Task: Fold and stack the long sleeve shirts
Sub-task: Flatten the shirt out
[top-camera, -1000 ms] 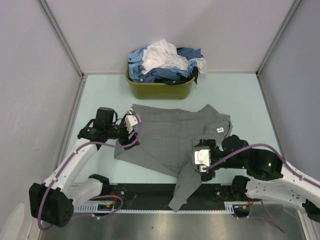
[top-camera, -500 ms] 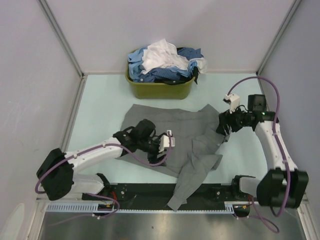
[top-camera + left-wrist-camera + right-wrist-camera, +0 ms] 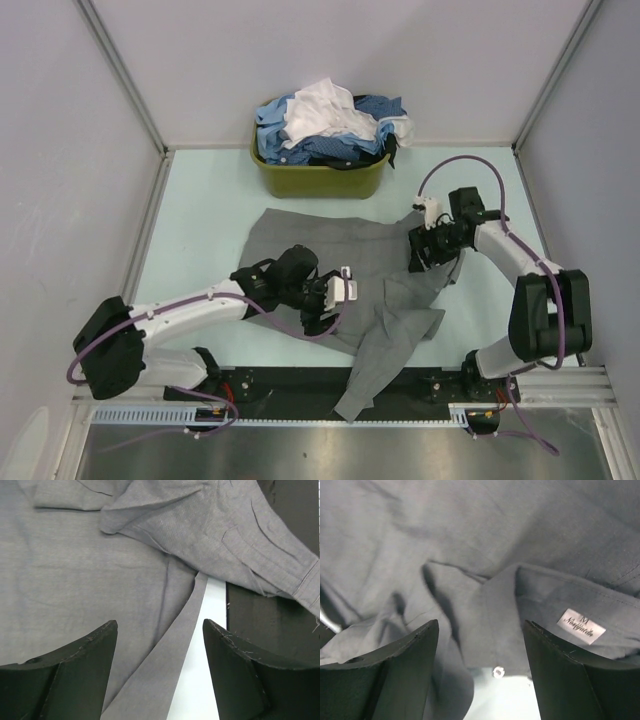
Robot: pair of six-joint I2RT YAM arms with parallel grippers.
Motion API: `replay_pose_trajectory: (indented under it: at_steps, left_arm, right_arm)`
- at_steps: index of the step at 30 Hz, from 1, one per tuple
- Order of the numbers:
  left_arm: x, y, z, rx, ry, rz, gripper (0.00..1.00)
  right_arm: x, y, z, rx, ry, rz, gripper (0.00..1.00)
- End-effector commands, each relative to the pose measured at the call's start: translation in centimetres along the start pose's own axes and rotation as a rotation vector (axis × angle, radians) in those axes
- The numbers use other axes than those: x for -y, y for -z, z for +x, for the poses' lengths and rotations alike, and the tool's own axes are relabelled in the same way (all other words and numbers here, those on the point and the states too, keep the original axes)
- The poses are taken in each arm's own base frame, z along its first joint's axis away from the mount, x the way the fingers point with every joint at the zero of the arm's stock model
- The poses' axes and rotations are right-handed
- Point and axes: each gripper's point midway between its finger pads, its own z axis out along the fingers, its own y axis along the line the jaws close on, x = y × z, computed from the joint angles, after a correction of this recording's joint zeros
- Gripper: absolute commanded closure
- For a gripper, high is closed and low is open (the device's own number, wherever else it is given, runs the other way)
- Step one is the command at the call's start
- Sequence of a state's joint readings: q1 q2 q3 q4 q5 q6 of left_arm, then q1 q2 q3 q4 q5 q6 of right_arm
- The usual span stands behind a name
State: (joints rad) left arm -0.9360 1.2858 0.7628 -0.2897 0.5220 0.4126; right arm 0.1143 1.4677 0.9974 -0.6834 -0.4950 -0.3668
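Grey shirt (image 3: 320, 250) lies spread on the desk (image 3: 200, 220) just ahead of the arms. Its long axis runs left-right: collar toward the right, hem toward the left, one sleeve (image 3: 370, 370) trailing over the near edge. Right tool (image 3: 480, 630) hangs directly over the collar, so we judge the right arm nearer for a collar-side grab. Left tool (image 3: 160, 630) sits over the body by the sleeve fold. Both tools stand apart, nothing between the fingers. Neck label (image 3: 584, 626) reads "M"; the script word under it we can't make out. Other shirts (image 3: 330, 120) are piled in the basket (image 3: 320, 182) at the far side.
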Motion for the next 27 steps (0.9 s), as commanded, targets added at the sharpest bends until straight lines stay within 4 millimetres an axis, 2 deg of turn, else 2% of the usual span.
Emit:
replay_pose_trajectory:
  at_steps: [1, 3, 5, 6, 8, 9, 10, 11, 12, 13, 14, 15, 16, 20, 21, 22, 23, 24, 25, 26, 27]
  left_arm:
    - [-0.9, 2.5, -0.8, 0.000, -0.085, -0.082, 0.25]
    - [-1.1, 3.5, -0.7, 0.002, -0.098, -0.106, 0.25]
    - [-1.6, 4.1, 0.3, -0.018, -0.088, -0.129, 0.25]
    - [-1.7, 4.6, 0.3, -0.010, -0.081, -0.141, 0.26]
    - [-2.7, 5.4, 1.1, -0.006, -0.041, -0.170, 0.26]
    - [-3.0, 5.8, 1.3, -0.002, -0.022, -0.183, 0.27]
    - [-3.4, 6.1, 1.6, 0.002, 0.004, -0.189, 0.27]
    - [-4.4, 6.8, 2.0, 0.012, 0.046, -0.214, 0.27]
    - [-4.7, 7.1, 2.4, 0.011, 0.070, -0.218, 0.27]
    - [-5.1, 7.5, 2.8, 0.007, 0.077, -0.226, 0.28]
    - [-5.8, 8.1, 3.5, 0.002, 0.102, -0.253, 0.28]
    - [-6.1, 8.4, 3.8, -0.001, 0.111, -0.261, 0.28]
    - [-6.4, 8.7, 4.3, -0.006, 0.115, -0.270, 0.28]
    - [-8.1, 9.9, 6.0, -0.045, 0.159, -0.299, 0.28]
    - [-8.3, 10.1, 6.5, -0.069, 0.159, -0.300, 0.28]
    - [-8.6, 10.2, 6.9, -0.086, 0.163, -0.306, 0.29]
    - [-8.9, 10.4, 7.4, -0.105, 0.176, -0.309, 0.28]
    - [-9.2, 10.4, 7.7, -0.121, 0.166, -0.311, 0.28]
    - [-9.5, 10.6, 8.1, -0.141, 0.165, -0.321, 0.28]
    - [-9.8, 10.6, 8.5, -0.159, 0.172, -0.324, 0.28]
    - [-10.1, 10.7, 8.7, -0.169, 0.168, -0.331, 0.27]
  right_arm:
    - [2.2, -0.9, -2.1, 0.026, -0.022, 0.081, 0.28]
    - [2.1, -1.5, -1.8, 0.007, -0.019, 0.076, 0.31]
    - [1.7, -1.5, -1.7, -0.006, -0.022, 0.058, 0.46]
    - [1.6, -1.1, -1.7, -0.004, -0.023, 0.051, 0.60]
    - [0.6, -0.2, -0.6, -0.037, -0.030, 0.011, 0.76]
    - [0.7, 1.0, -0.2, -0.032, -0.003, 0.010, 0.92]
    - [-0.1, 2.1, 1.4, -0.073, -0.032, -0.022, 0.96]
    - [-0.3, 3.0, 2.3, -0.085, -0.032, -0.030, 0.99]
    - [0.9, 4.8, 3.1, -0.066, -0.010, -0.027, 1.00]
    - [0.7, 7.0, 3.9, -0.068, -0.003, -0.006, 1.00]
    - [1.3, 8.3, 4.1, -0.058, 0.003, 0.025, 1.00]
    - [1.9, 9.6, 5.1, -0.090, 0.092, 0.030, 1.00]
    - [1.1, 11.0, 7.3, -0.161, 0.058, 0.010, 1.00]
    - [0.2, 13.2, 13.7, -0.334, 0.171, -0.028, 1.00]
    - [0.2, 13.9, 15.6, -0.414, 0.208, -0.021, 0.96]
    - [-0.5, 13.6, 18.2, -0.485, 0.263, -0.079, 0.92]
    - [-0.7, 14.1, 19.4, -0.514, 0.299, -0.065, 0.88]
    - [-0.2, 14.5, 20.4, -0.547, 0.310, -0.033, 0.69]
    - [0.1, 14.8, 20.8, -0.553, 0.371, -0.040, 0.54]
    - [0.5, 15.2, 21.0, -0.544, 0.354, -0.014, 0.31]
    - [0.9, 15.1, 20.5, -0.521, 0.357, 0.004, 0.25]
